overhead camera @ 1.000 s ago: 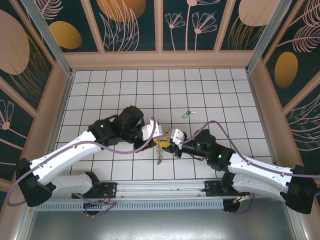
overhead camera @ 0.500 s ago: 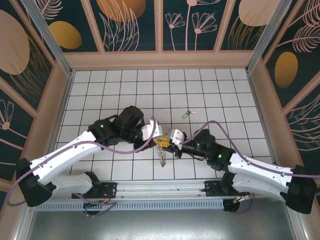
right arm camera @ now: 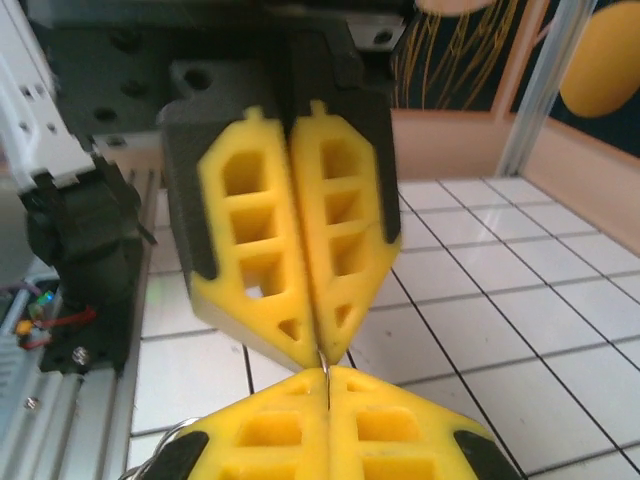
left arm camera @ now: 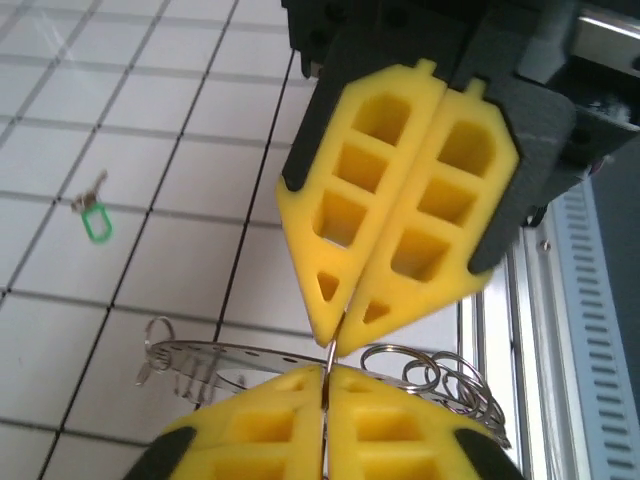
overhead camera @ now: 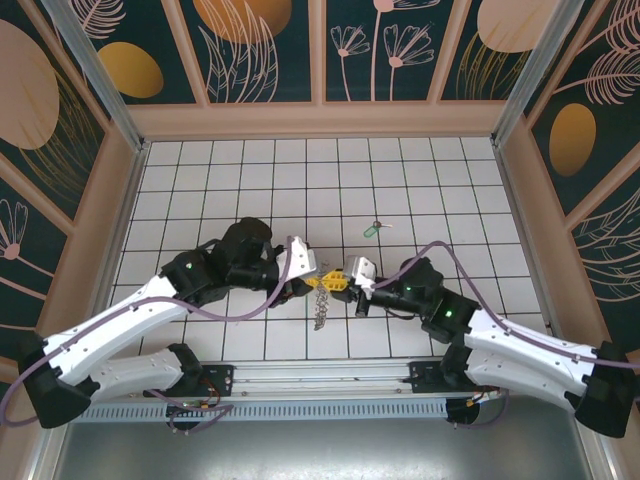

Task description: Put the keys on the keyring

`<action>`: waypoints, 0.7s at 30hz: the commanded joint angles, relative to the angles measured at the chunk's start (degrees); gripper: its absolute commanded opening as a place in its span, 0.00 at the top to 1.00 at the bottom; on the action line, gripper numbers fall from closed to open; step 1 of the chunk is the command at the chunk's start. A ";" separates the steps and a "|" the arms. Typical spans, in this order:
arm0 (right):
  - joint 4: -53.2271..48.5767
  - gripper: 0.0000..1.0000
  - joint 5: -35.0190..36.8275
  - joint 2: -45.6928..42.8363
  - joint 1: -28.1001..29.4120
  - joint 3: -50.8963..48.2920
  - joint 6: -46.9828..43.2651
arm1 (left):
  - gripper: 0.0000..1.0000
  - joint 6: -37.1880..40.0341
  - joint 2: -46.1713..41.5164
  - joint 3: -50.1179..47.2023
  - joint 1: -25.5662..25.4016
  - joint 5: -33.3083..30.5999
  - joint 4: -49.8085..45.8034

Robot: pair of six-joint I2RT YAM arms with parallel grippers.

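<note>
Left claw [overhead camera: 313,280] and right claw [overhead camera: 343,280] meet tip to tip over the near tiles [overhead camera: 450,180]. Each is pressed together on the thin edge of the keyring [left arm camera: 200,362], which hangs between them, small loops dangling. Keys [overhead camera: 372,229], green head, lie on the tiles farther out, well apart from both claws.

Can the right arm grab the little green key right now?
Probably not yet. The right gripper is shut on the keyring, tip to tip with the left gripper, so it's busy. The key lies in the open nearby, with nothing across the way.
</note>
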 commanded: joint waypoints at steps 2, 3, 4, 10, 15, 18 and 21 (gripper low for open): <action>7.03 1.00 -6.51 -3.41 -3.13 -2.23 4.83 | 0.69 -6.99 -3.75 -6.03 -0.06 2.85 12.90; 8.15 1.00 -7.39 -3.77 -3.79 -2.77 5.81 | 0.67 -8.49 -4.96 -8.08 -0.05 3.14 15.99; 9.43 1.00 -8.39 -4.07 -4.34 -3.37 6.68 | 0.65 -9.84 -5.99 -9.93 -0.06 3.45 19.04; 16.78 1.00 -11.68 -4.18 -5.36 -5.97 10.82 | 0.63 -14.11 -7.61 -14.06 -0.04 7.27 29.16; 21.69 1.00 -13.04 -4.06 -5.49 -7.77 12.94 | 0.64 -15.44 -7.31 -14.82 -0.04 9.29 33.02; 25.00 1.00 -13.45 -3.93 -5.56 -8.87 14.18 | 0.66 -15.76 -6.39 -14.73 -0.06 10.08 33.42; 28.88 1.00 -14.13 -3.80 -6.25 -10.14 15.91 | 0.68 -15.80 -5.87 -14.63 -0.05 10.52 33.34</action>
